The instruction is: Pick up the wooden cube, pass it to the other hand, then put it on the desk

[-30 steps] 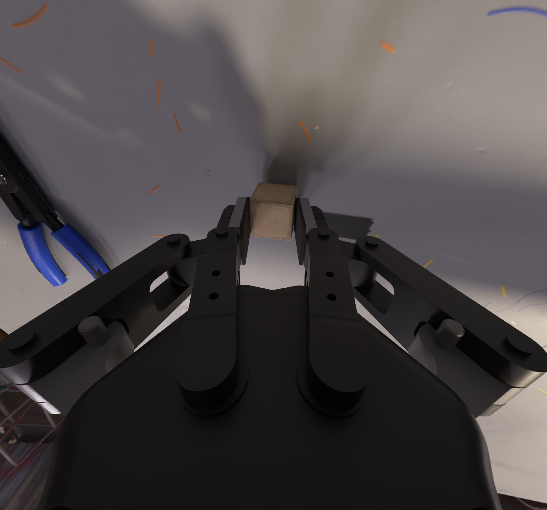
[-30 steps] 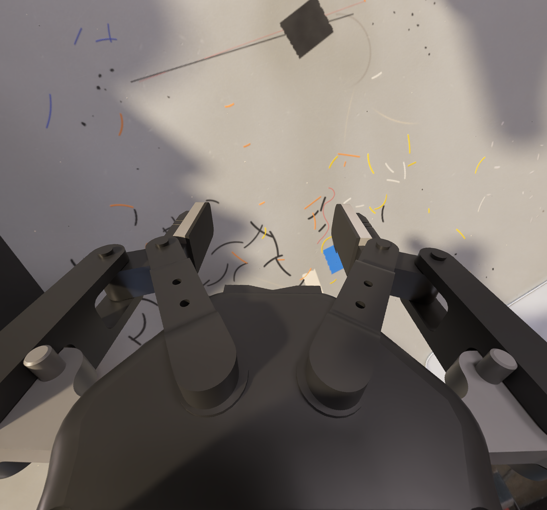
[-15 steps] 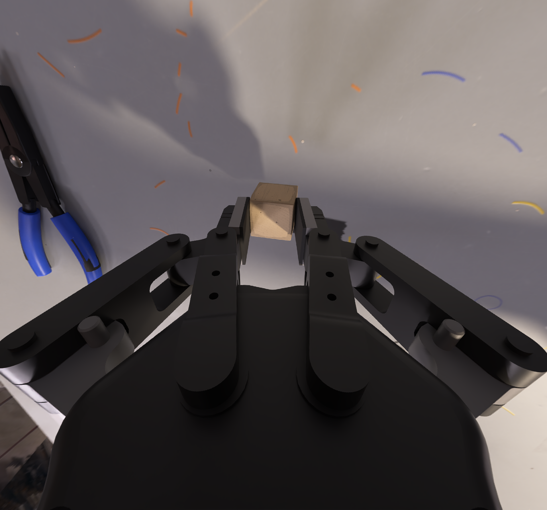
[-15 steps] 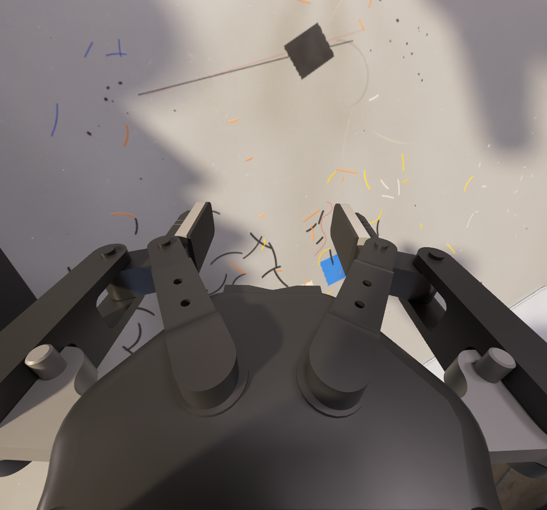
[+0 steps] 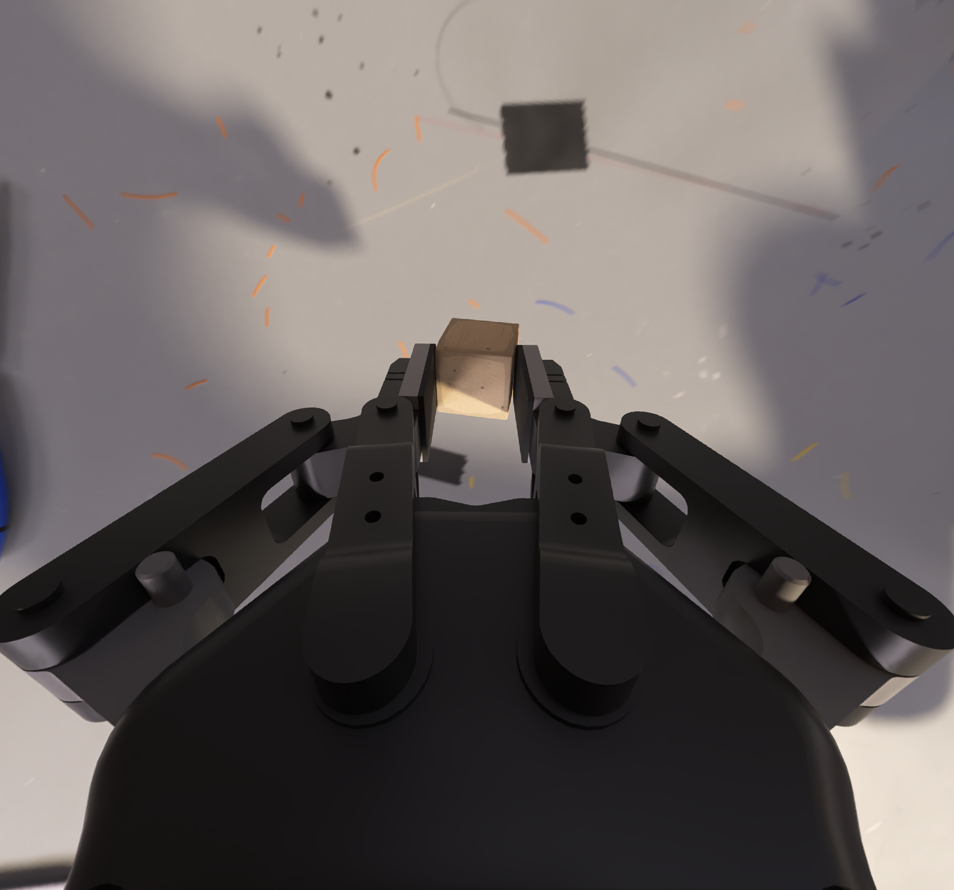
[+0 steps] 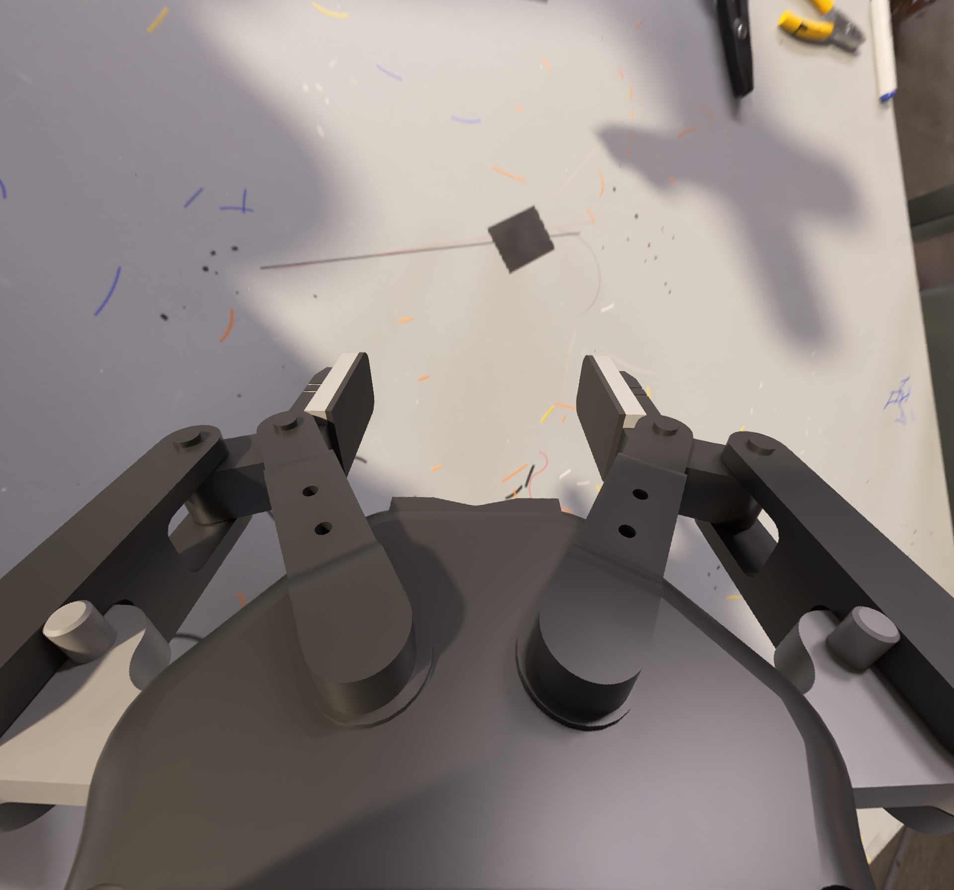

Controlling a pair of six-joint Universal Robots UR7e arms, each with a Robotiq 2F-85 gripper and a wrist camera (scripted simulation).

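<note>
Cube pinched in my left gripper, held above the desk.

My left gripper (image 5: 475,385) clamped the wooden cube (image 5: 476,370) between both pads, clear of the desk (image 5: 155,65); my right gripper (image 6: 475,395) hung with its jaws spread wide and empty. My right wrist view showed the blue pliers (image 6: 725,3), the yellow pliers (image 6: 815,13), a white marker (image 6: 884,47) and the desk's right edge beside them. Both views showed a dark square patch (image 6: 520,239) on otherwise bare, scuffed desk between my grippers.
</note>
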